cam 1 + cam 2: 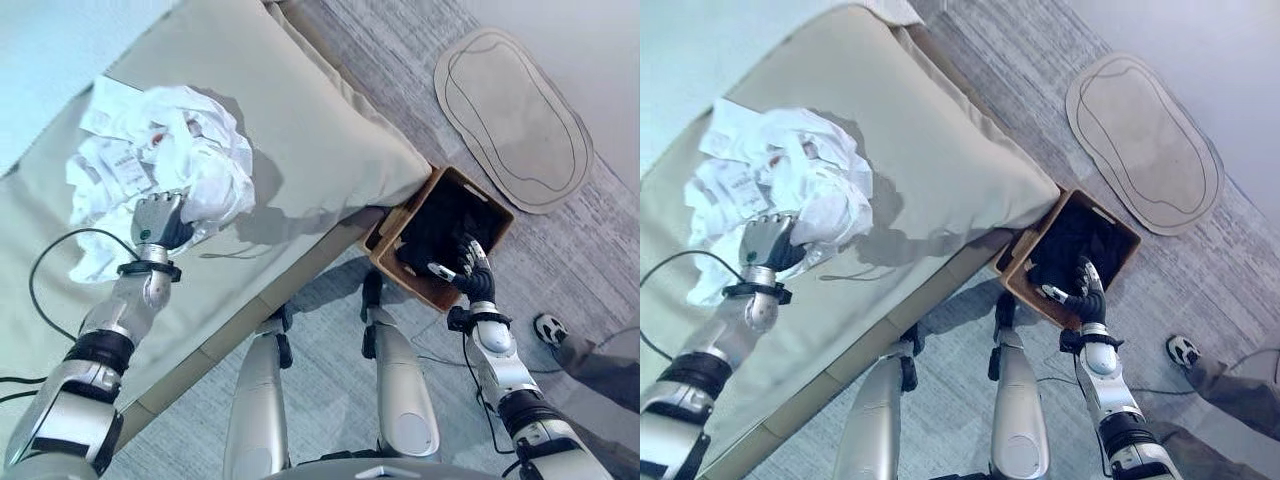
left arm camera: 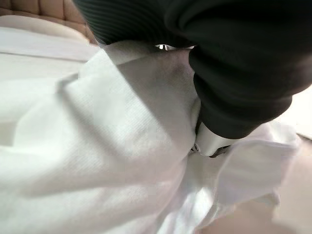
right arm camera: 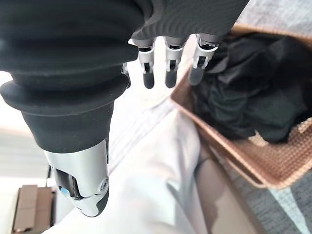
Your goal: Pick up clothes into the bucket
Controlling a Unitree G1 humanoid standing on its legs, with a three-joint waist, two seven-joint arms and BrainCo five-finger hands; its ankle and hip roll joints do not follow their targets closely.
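The crumpled white garment point(image 1: 165, 150) is showing as soft, matt woven cloth. The bed cover point(image 1: 300, 130) is looking like smooth matt fabric. The basket point(image 1: 440, 238) is appearing coarse, woven wicker, holding dull black cloth point(image 3: 253, 97).

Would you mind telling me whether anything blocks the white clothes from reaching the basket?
Nothing visible does. The white clothes lie on the bed; the basket sits open beside its edge, holding dark clothes.
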